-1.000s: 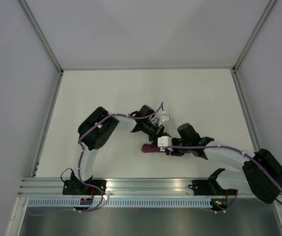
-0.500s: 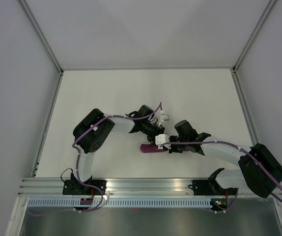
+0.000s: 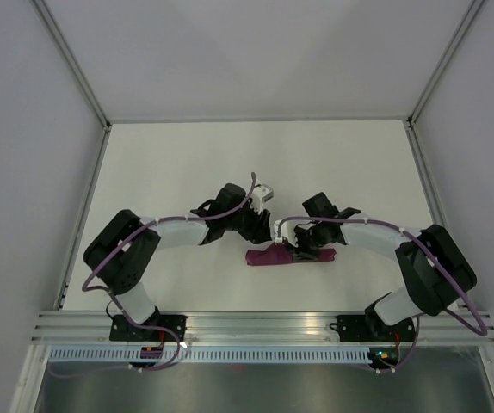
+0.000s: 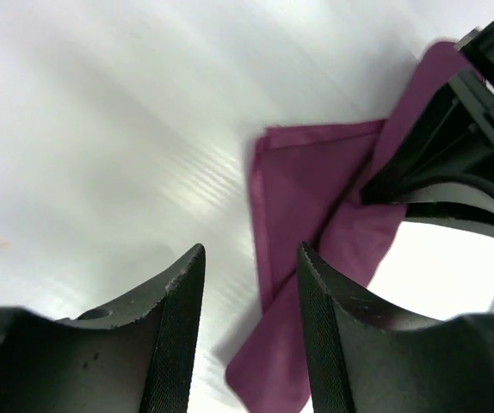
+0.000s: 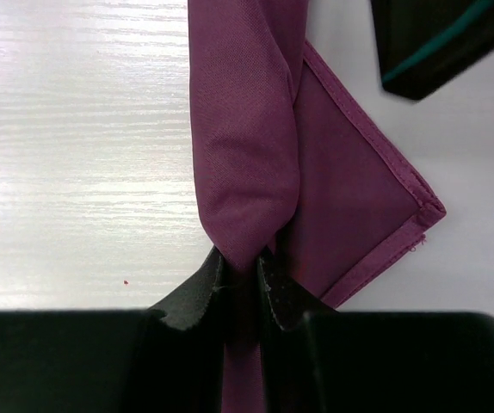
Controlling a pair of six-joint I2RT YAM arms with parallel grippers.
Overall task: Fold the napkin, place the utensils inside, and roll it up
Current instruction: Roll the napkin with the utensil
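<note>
Pinching a raised fold of the napkin (image 5: 247, 155), the right gripper (image 5: 245, 268) is clamping thin cloth between closed jaws. The left gripper (image 4: 250, 262) is hovering just beside the cloth, jaws apart, holding nothing. The napkin is lying as a narrow folded strip mid-table between the arms. Risk: the pinch is looking deep, but slick cloth may be slipping out on any pull, and the loose end may be unfolding unpinned. Utensils aren't showing. White table (image 3: 169, 163), plain grey walls (image 3: 256, 52).

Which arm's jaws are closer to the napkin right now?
Right. On the right arm the jaws are shut on a raised fold of the napkin; on the left arm they stand open just beside the cloth, holding nothing.
</note>
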